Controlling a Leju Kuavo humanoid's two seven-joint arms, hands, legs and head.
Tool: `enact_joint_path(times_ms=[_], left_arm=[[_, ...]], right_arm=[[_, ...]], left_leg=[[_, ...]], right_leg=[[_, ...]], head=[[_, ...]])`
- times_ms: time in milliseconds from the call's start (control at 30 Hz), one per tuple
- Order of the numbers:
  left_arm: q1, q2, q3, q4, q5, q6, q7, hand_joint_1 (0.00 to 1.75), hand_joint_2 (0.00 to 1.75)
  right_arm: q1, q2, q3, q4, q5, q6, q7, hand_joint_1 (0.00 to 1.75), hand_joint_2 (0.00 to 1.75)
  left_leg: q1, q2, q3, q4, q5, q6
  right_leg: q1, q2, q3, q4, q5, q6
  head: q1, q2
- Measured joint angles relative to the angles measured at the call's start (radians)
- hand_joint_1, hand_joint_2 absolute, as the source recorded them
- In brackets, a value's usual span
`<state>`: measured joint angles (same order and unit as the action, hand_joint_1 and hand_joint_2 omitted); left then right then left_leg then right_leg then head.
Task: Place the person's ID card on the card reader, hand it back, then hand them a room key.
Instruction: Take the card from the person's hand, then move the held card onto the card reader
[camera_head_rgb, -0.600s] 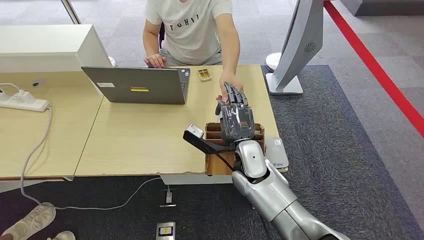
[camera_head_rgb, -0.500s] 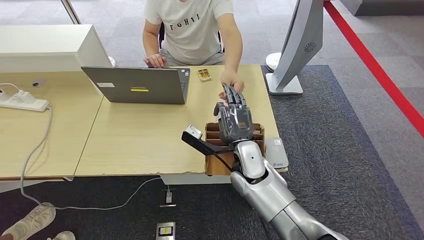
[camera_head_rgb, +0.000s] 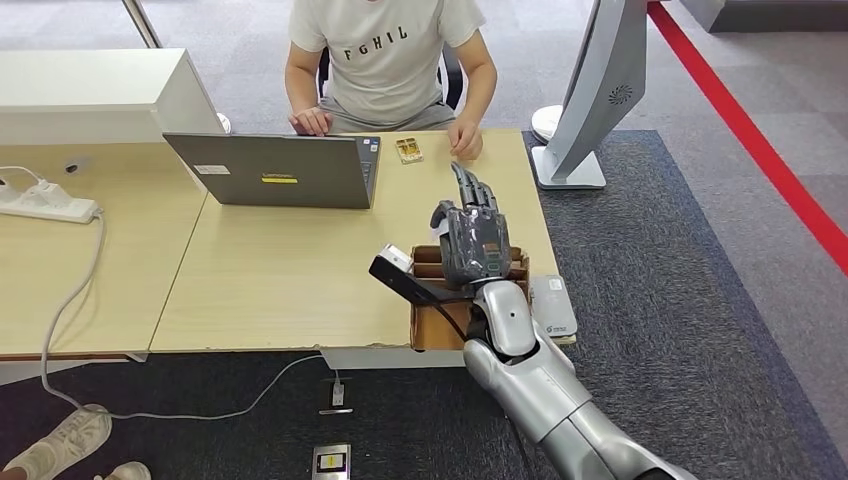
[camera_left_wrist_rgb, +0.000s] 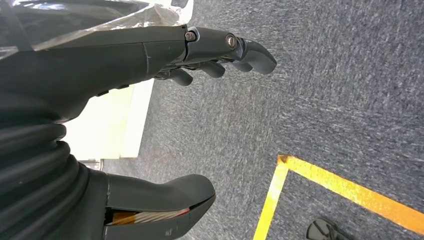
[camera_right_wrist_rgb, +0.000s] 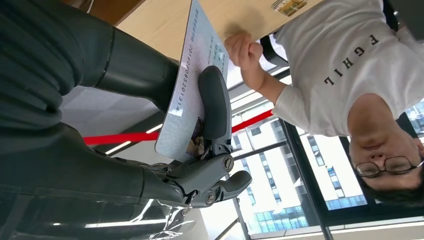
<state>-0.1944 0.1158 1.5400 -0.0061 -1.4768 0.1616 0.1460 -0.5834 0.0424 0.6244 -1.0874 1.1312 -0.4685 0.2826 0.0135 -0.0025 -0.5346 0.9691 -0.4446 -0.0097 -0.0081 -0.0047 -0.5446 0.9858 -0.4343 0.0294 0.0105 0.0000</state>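
Observation:
My right hand (camera_head_rgb: 472, 235) is raised above the cardboard box (camera_head_rgb: 428, 330) at the table's near right, fingers pointing toward the person. In the right wrist view the pale ID card (camera_right_wrist_rgb: 192, 90) lies flat against the fingers of that hand (camera_right_wrist_rgb: 150, 180), pinned by the thumb (camera_right_wrist_rgb: 214, 105). The person's hand (camera_head_rgb: 465, 140) rests as a fist on the far table edge, apart from the card. The grey card reader (camera_head_rgb: 553, 305) lies on the table right of the box. My left hand (camera_left_wrist_rgb: 210, 50) hangs over carpet, fingers loosely spread, holding nothing.
An open laptop (camera_head_rgb: 275, 170) stands at the far middle of the table, with a small gold item (camera_head_rgb: 408, 149) beside it. A power strip (camera_head_rgb: 45, 205) and cable lie at the left. A white stand (camera_head_rgb: 590, 90) rises past the table's right end.
The person's hand, which was touching my right hand's fingertips, has drawn back to the far table edge. My right hand stays nearly in place, holding the card.

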Motion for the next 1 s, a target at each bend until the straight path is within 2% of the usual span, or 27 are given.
enact_joint_path(times_ms=[233, 467, 800, 900, 1000], left_arm=[[0.001, -0.001, 0.000, 0.000, 0.009, 0.000, 0.022, 0.00, 1.75], [0.000, -0.001, 0.000, 0.000, 0.022, 0.002, 0.030, 0.00, 1.75], [-0.002, -0.009, 0.000, 0.000, -0.007, 0.028, 0.033, 0.00, 1.75], [-0.004, -0.010, 0.000, 0.000, -0.021, 0.029, 0.033, 0.00, 1.75], [-0.005, -0.012, 0.000, 0.000, -0.025, 0.041, 0.038, 0.00, 1.75]], right_arm=[[0.049, -0.067, -0.103, -0.083, -0.033, -0.001, 0.034, 1.75, 1.75], [0.111, -0.105, -0.195, -0.160, -0.028, -0.008, 0.040, 1.75, 1.75], [0.269, -0.144, -0.284, -0.293, -0.063, -0.099, -0.046, 1.75, 1.75], [0.303, -0.157, -0.302, -0.320, -0.096, -0.130, -0.044, 1.75, 1.75], [0.341, -0.196, -0.309, -0.348, -0.130, -0.166, 0.001, 1.75, 1.75]], left_leg=[[0.000, 0.000, 0.000, 0.000, 0.000, 0.000], [0.000, 0.000, 0.000, 0.000, 0.000, 0.000], [0.000, 0.000, 0.000, 0.000, 0.000, 0.000], [0.000, 0.000, 0.000, 0.000, 0.000, 0.000], [0.000, 0.000, 0.000, 0.000, 0.000, 0.000]], right_leg=[[0.000, 0.000, 0.000, 0.000, 0.000, 0.000], [0.000, 0.000, 0.000, 0.000, 0.000, 0.000], [0.000, 0.000, 0.000, -0.001, 0.000, 0.000], [0.000, 0.000, 0.000, -0.001, 0.000, 0.000], [0.000, 0.000, 0.000, -0.001, 0.000, 0.000]], head=[[0.000, 0.000], [0.000, 0.000], [0.000, 0.000], [0.000, 0.000], [0.000, 0.000]])
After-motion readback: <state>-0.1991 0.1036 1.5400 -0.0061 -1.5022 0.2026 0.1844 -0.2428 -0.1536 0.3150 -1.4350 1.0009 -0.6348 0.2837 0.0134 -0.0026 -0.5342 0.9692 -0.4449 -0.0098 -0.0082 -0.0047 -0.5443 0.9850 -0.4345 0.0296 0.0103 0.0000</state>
